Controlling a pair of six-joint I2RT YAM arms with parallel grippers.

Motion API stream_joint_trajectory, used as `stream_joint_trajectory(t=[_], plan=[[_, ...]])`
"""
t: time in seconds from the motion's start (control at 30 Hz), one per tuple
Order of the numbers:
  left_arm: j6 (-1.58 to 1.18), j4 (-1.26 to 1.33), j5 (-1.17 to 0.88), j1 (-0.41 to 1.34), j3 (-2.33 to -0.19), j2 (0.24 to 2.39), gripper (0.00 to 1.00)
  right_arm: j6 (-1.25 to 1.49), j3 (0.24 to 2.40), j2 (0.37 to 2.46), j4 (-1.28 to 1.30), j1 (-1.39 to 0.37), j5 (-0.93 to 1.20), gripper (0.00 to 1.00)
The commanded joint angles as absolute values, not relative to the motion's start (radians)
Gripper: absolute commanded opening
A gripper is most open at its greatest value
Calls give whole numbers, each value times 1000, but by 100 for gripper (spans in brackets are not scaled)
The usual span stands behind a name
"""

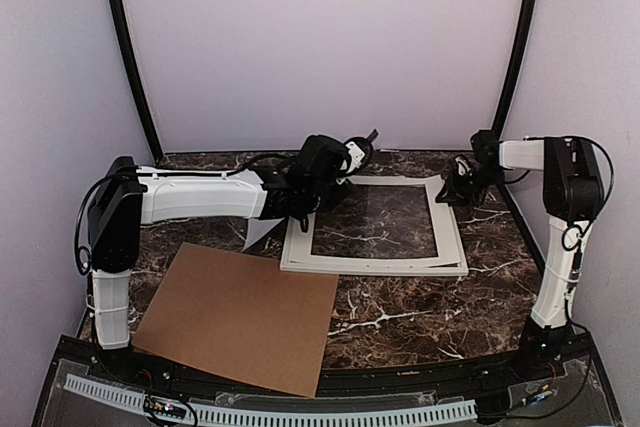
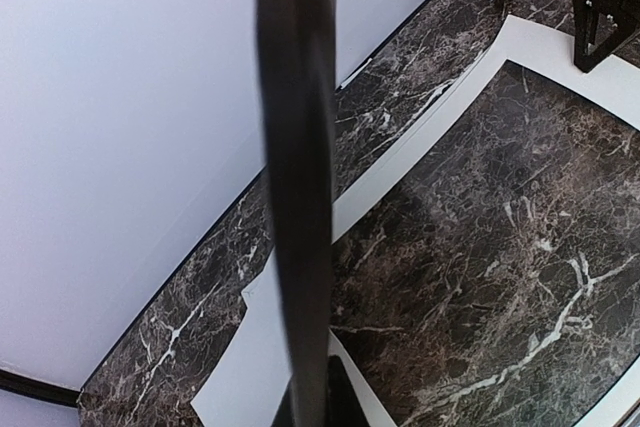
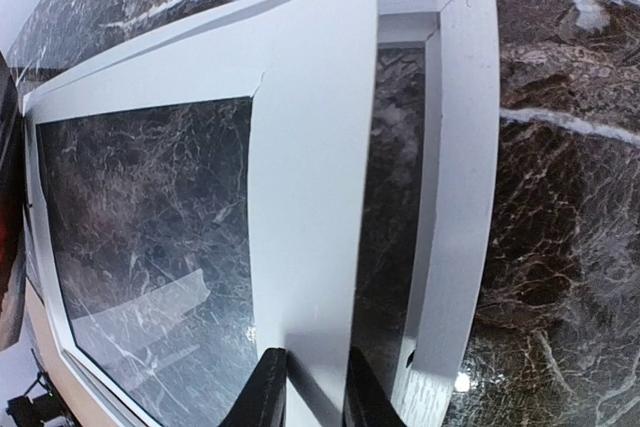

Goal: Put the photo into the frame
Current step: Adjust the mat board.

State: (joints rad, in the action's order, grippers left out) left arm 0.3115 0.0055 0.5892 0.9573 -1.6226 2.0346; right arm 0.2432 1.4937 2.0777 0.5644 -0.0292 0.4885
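Observation:
The white frame (image 1: 375, 265) lies flat on the marble table; its right rail (image 3: 455, 197) shows in the right wrist view. A white paper mat (image 3: 310, 147) lies askew on it, its right side lifted off the rail. My right gripper (image 3: 312, 392) is at the frame's far right corner, its jaws a little apart over the mat's border, pinching nothing. My left gripper (image 1: 345, 162) is at the frame's far left corner, shut on the photo (image 2: 300, 197). The photo stands edge-on as a dark strip. A dark red sliver of the photo (image 3: 10, 247) shows beyond the frame.
A brown cardboard sheet (image 1: 240, 317) lies at the near left, by the left arm's base. A white sheet corner (image 1: 262, 232) sticks out left of the frame. The enclosure's walls stand close behind and beside the table.

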Motion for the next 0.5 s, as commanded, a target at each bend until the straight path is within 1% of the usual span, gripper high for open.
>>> stream_joint_trajectory(t=[0.0,0.2,0.47], plan=[[319,8,611,954,-1651,2028,0,238,1524,2093,595,-43,457,21],[319,8,616,954,-1648,2025,0,243,1543,2110,591,-51,451,27],[325,16,617,954,-1642,2025,0,283,1563,2105,509,-61,539,30]])
